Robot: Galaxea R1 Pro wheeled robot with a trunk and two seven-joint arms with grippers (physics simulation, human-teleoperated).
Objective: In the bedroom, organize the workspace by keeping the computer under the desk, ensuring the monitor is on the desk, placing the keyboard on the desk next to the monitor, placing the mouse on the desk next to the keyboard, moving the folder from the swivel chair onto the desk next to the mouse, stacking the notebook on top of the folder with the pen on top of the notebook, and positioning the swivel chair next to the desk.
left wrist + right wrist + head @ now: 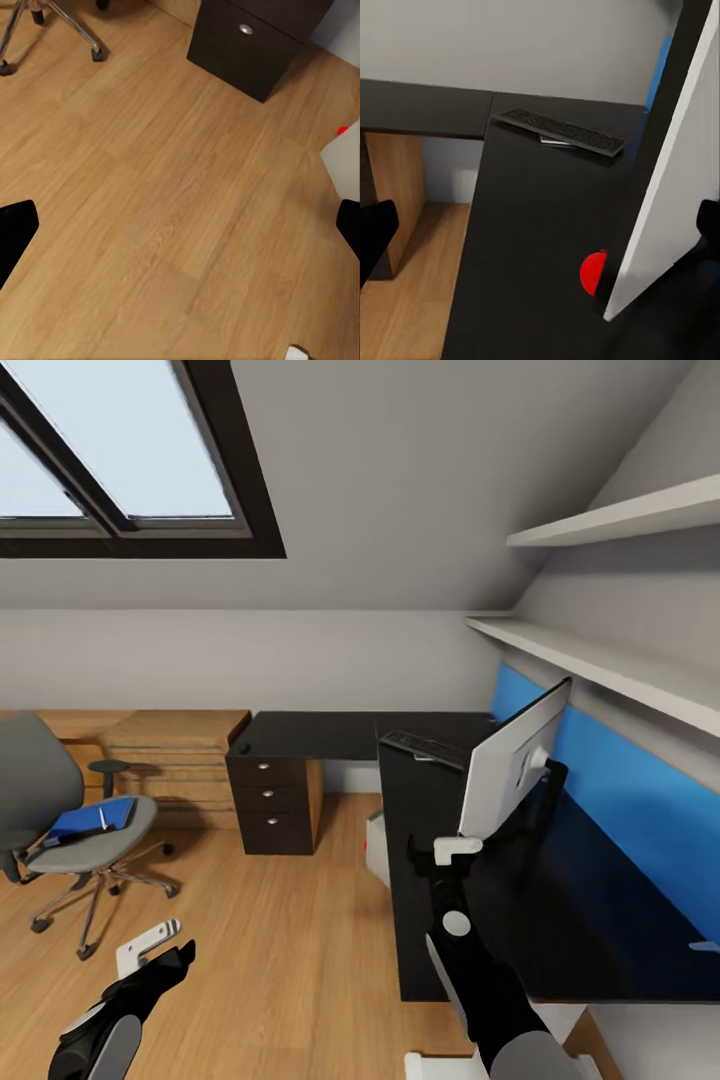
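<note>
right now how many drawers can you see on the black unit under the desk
3, stacked one above another on the drawer unit at the desk's left end: top drawer, middle drawer, bottom drawer, each with a round knob. None seem hidden.

Skylight (120,450) with dark frame set in sloped ceiling. Two white shelves (610,660) fixed along right wall, one above the other. Low light-wood cabinet (175,755) against far wall. Swivel chair just in front of it. Wood plank floor (290,920) throughout.
</note>
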